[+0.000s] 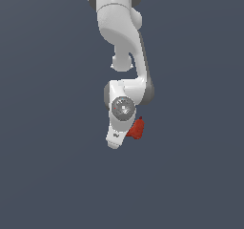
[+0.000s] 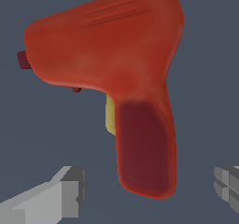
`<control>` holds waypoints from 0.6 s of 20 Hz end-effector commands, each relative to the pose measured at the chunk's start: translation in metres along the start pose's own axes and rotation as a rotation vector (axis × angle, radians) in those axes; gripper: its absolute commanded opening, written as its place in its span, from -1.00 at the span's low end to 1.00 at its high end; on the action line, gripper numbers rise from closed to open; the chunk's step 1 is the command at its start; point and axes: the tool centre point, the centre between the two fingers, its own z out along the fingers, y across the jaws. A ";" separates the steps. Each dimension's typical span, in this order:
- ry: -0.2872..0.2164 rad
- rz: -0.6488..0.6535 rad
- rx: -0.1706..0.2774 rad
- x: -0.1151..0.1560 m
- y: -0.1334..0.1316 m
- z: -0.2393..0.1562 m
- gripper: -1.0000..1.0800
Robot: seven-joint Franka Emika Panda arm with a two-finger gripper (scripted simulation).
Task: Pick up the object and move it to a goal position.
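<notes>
The object [image 2: 116, 59] is a red L-shaped item with a wide lumpy body, a darker red handle [image 2: 144, 148] and a small yellow part at the inside corner. It fills most of the wrist view and lies on the dark grey floor. My gripper [image 2: 149, 186] is open. One grey finger [image 2: 65, 195] shows on each side of the handle's end, and neither touches it. In the exterior view the white hand [image 1: 117, 130] covers most of the object [image 1: 138, 129]; only a red part shows at the hand's right side. The fingers are hidden there.
The floor [image 1: 47, 166] is plain dark grey all around. The white arm [image 1: 121, 37] comes down from the top middle of the exterior view. No goal marker shows in either view.
</notes>
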 end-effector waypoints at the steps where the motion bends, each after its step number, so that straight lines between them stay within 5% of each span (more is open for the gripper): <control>1: -0.002 -0.028 0.004 -0.001 0.001 0.002 1.00; 12: -0.004 -0.048 0.008 -0.002 0.002 0.010 1.00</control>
